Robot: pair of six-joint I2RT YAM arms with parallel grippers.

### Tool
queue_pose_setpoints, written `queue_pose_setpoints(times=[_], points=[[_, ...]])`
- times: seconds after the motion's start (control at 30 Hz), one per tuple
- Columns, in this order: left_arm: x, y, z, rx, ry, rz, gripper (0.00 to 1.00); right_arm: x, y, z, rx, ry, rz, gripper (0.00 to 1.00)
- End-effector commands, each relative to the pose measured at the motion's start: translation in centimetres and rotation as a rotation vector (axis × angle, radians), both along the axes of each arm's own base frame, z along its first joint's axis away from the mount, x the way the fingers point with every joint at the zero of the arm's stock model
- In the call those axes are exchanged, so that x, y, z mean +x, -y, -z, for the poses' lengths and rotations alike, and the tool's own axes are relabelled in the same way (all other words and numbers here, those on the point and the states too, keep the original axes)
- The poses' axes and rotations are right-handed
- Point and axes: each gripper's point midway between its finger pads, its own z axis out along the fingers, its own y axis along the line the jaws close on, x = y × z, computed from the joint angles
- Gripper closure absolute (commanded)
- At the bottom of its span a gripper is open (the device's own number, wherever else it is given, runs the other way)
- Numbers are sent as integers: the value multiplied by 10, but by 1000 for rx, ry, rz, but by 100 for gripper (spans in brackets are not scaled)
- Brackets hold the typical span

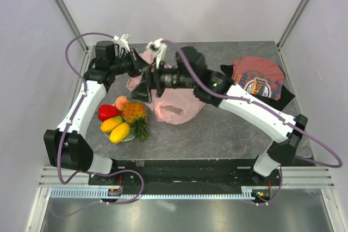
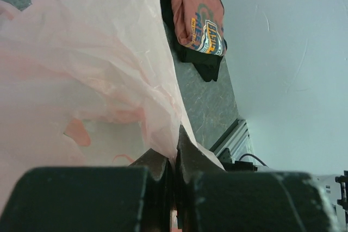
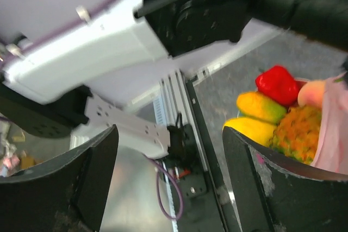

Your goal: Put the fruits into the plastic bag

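The pale-pink plastic bag (image 1: 173, 103) lies crumpled mid-table. My left gripper (image 2: 176, 146) is shut on a fold of the plastic bag (image 2: 92, 74), holding its rim up at the back (image 1: 145, 64). The fruits sit piled on a plate at front left: a pineapple (image 1: 134, 112), a red pepper-like piece (image 1: 107, 112), a peach (image 1: 120, 102) and two yellow mangoes (image 1: 119, 132). My right gripper (image 1: 142, 92) hovers between bag and fruits. It stands open (image 3: 169, 132) with nothing between its fingers; the pineapple (image 3: 296, 134) and red piece (image 3: 278, 83) lie just beyond its right finger.
A folded salmon-red printed T-shirt (image 1: 260, 77) lies at the back right of the table (image 1: 217, 131), also seen past the bag in the left wrist view (image 2: 198, 14). The two arms cross closely above the bag. The aluminium frame rail (image 3: 182, 107) runs along the near edge.
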Motion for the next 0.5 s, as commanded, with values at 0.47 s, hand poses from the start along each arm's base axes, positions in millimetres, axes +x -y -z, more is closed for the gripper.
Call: queue_pose_setpoints(times=[0.47], points=[[7, -11, -9, 56, 84, 50, 98, -5, -14, 243, -761, 45, 32, 28]])
